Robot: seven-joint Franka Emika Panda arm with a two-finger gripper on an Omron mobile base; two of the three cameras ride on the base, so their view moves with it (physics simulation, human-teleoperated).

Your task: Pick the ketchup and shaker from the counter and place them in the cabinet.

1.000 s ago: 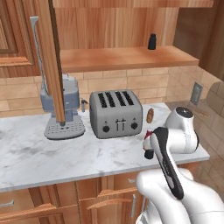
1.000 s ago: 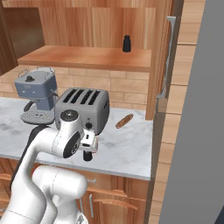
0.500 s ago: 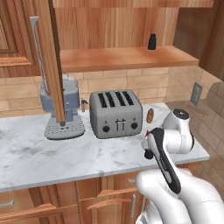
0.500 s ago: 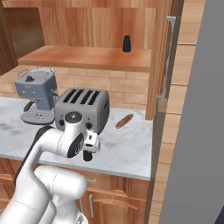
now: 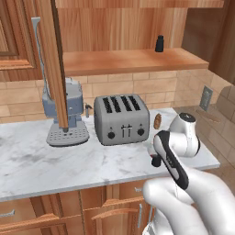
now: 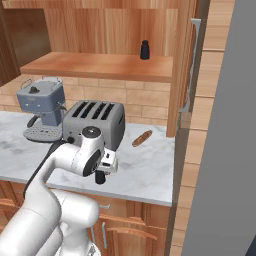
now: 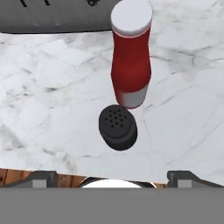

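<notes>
The brown wooden wall cabinet [image 5: 128, 62] hangs above the counter. Its wide plank shelf is open to me, and its tall door with the grey handle [image 6: 192, 65] stands swung out. A small black bottle-shaped item [image 5: 159, 43] stands upright on the shelf towards its right end.

Below runs the white marble counter [image 5: 41, 165], backed by tan brick tiles. A silver four-slot toaster [image 5: 121, 119] sits at its middle. To the toaster's left is a blue-grey coffee machine [image 5: 66, 114], partly behind the cabinet door's edge in the left base view.

My gripper [image 6: 102, 170] hangs low over the front of the counter, in front of the toaster and towards its right side. Its jaws are spread wide with nothing between them.

Looking along my hand, the red ketchup bottle with the pale grey-white cap [image 7: 131, 57] stands upright on the marble. It is just in front of the toaster's grey side. The small all-black shaker with a perforated top [image 7: 117, 127] stands on the counter just beside the bottle, on the side nearer to me. I cannot tell whether the two touch. Both lie ahead of my fingertips [image 7: 43, 177] and clear of them.

A small tan-brown oval item [image 6: 142, 138] lies on the counter to the right of the toaster, near the back wall.
</notes>
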